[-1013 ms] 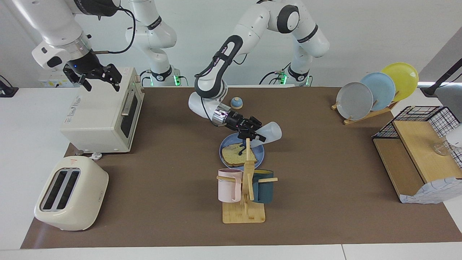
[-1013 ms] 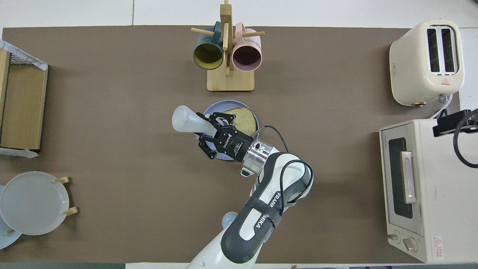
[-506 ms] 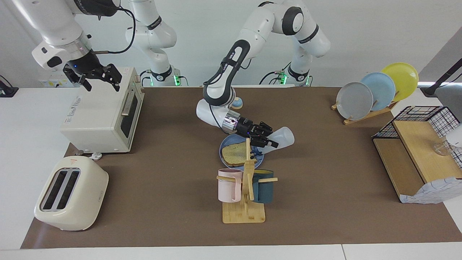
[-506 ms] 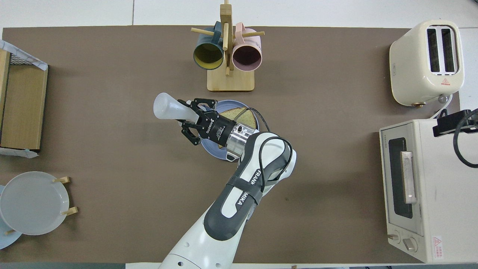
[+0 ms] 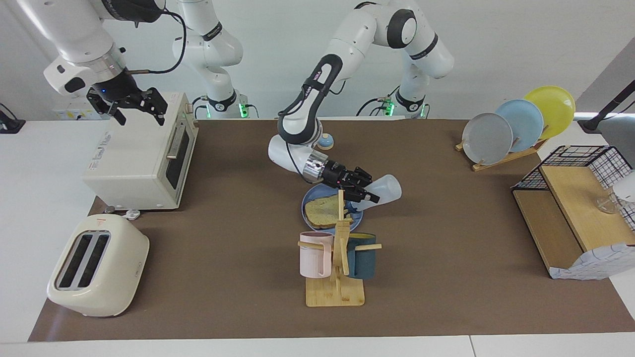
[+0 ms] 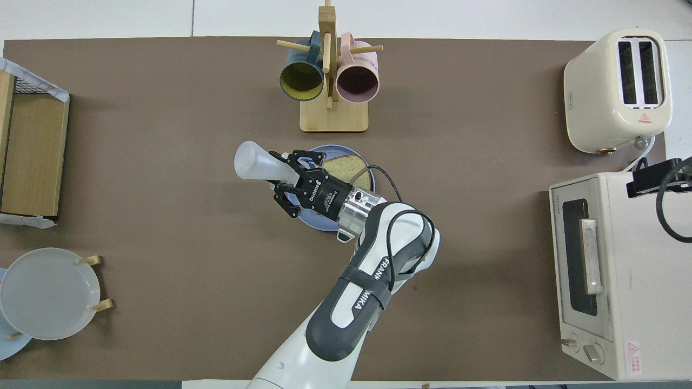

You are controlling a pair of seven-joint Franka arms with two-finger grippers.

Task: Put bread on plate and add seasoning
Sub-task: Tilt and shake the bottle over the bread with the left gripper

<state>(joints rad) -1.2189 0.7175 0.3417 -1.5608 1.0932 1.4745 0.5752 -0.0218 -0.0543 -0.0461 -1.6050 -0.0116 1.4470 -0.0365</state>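
The left gripper (image 5: 365,194) is clamped on the seasoning, a small translucent whitish plastic bottle (image 5: 384,188), held tipped on its side in the air near the centre of the facing frame, its base end pointing toward the frame's right; the cap end is hidden among the fingers; in the overhead frame the bottle (image 6: 254,163) sticks out over the brown mat just beside the rim of the round periwinkle-blue plate (image 6: 319,222); the bread, a flat toasted tan-golden slice with a darker crust (image 5: 322,210), lies on that plate (image 5: 307,201), just above the wooden mug tree with a pink and a teal mug (image 5: 335,258) in the facing frame; the right gripper (image 5: 127,104) waits with jaws spread wide and nothing between them, over the cream toaster oven (image 5: 144,153) at the upper left of the facing frame.
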